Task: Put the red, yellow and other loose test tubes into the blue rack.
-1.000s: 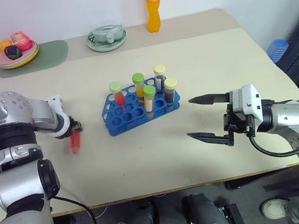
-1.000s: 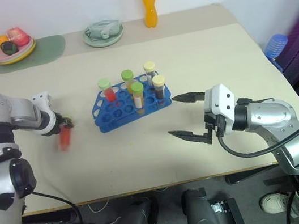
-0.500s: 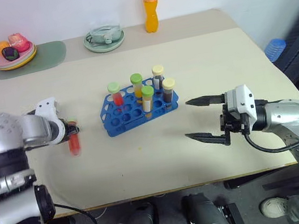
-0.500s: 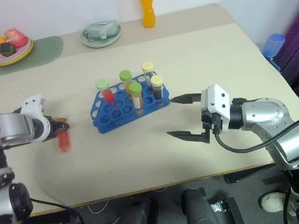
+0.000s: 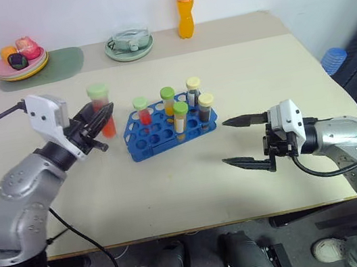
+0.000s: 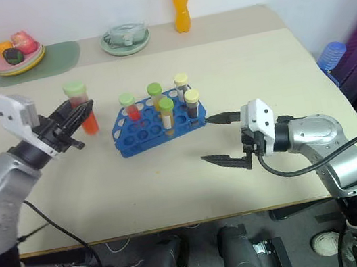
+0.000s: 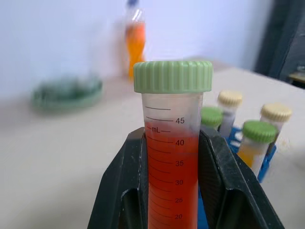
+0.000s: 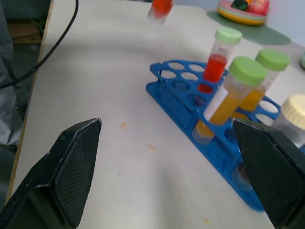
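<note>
Five capped tubes occupy the blue rack (image 5: 169, 129) mid-table. Left gripper (image 5: 99, 127), raised beside it, grasps the upright red tube (image 5: 102, 117). Right gripper (image 5: 241, 141), fingers spread, points level toward rack.

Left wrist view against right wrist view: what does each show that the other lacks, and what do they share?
Left wrist view alone: the graduation marks on the red tube gripped upright in the left hand, its green cap, the orange bottle and a green dish behind.

Right wrist view alone: the right hand open wide over bare table, the rack's empty holes, and a plate of fruit.

Both: the blue rack with capped tubes standing in it, and the held red tube.
</note>
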